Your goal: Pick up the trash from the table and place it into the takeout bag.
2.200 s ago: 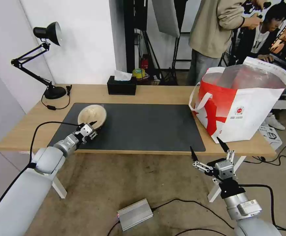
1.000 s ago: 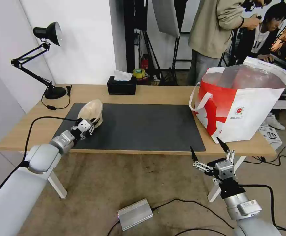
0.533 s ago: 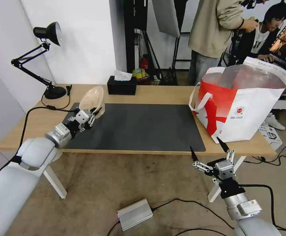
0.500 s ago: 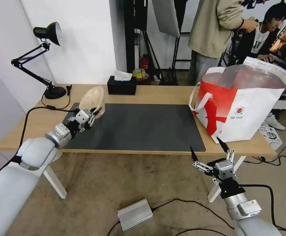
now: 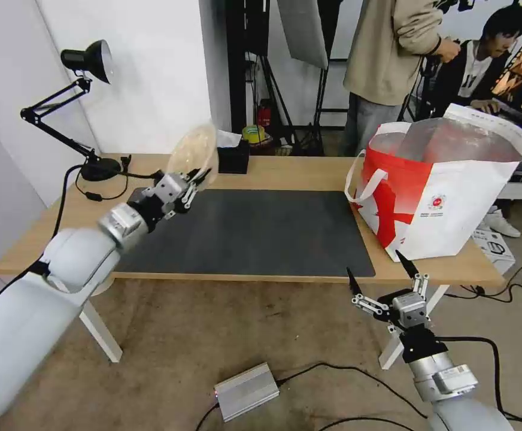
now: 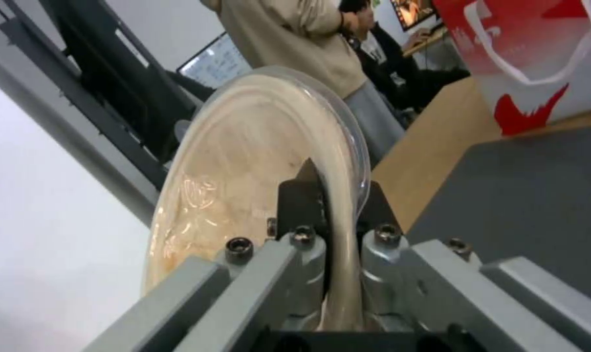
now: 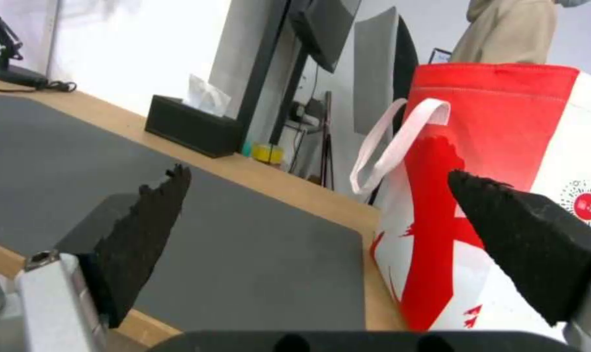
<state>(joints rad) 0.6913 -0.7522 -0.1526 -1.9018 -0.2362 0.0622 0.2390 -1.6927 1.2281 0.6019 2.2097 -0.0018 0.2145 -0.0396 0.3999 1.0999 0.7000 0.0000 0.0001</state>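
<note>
Above my table (image 5: 285, 173), left gripper (image 5: 194, 179) pinches the bowl (image 5: 193, 149) on edge, rim upright; right gripper (image 5: 382, 276) hangs wide.

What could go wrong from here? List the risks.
1. The left gripper pinches only the rim of the beige lidded bowl, which is tipped on edge above the table. It may slip or its lid may pop.
2. The takeout bag stands far across the grey mat, so the carry is long.
3. The bowl is close to the black tissue box and could clip it.
</note>
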